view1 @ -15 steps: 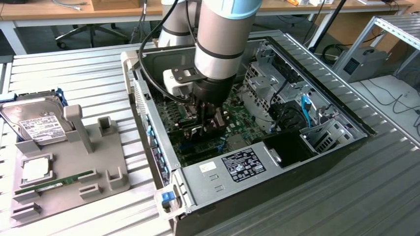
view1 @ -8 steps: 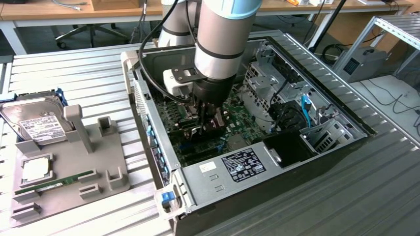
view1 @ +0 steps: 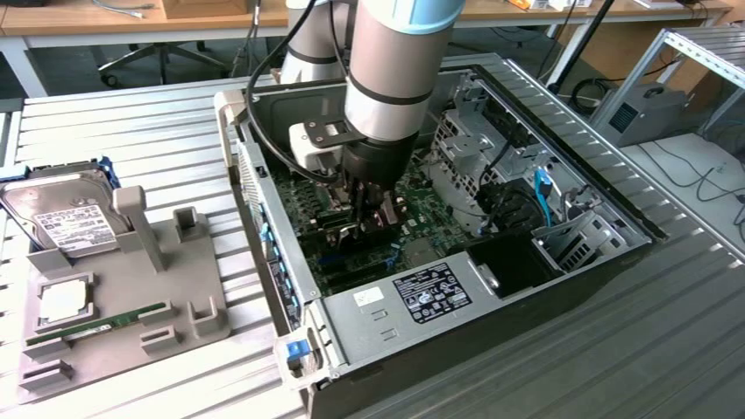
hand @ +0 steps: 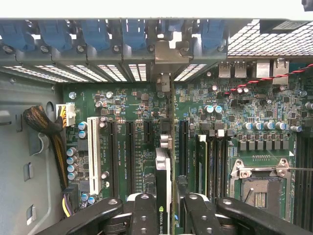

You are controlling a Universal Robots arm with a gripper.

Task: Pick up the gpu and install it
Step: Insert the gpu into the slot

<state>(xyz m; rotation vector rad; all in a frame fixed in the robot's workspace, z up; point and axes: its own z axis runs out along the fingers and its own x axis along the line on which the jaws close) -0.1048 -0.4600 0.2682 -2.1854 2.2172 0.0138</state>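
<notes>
The gpu (hand: 163, 169) stands edge-on over the green motherboard (hand: 244, 110), a white-lettered label on its top edge. Its metal bracket (hand: 168, 56) reaches the rear slot openings of the case. My gripper (hand: 166, 209) is shut on the gpu, with one black finger (hand: 143, 210) on each side of the card. In the exterior view the gripper (view1: 370, 218) is lowered deep into the open computer case (view1: 390, 301), over the board's expansion slots. Whether the card's connector edge sits in a slot is hidden.
Empty black expansion slots (hand: 129, 152) and a white slot (hand: 93, 156) lie beside the card, and the CPU socket (hand: 261, 188) on its other side. On the exterior view's left, a grey fixture (view1: 174, 288) holds a hard drive (view1: 64, 218) and a memory stick (view1: 99, 321).
</notes>
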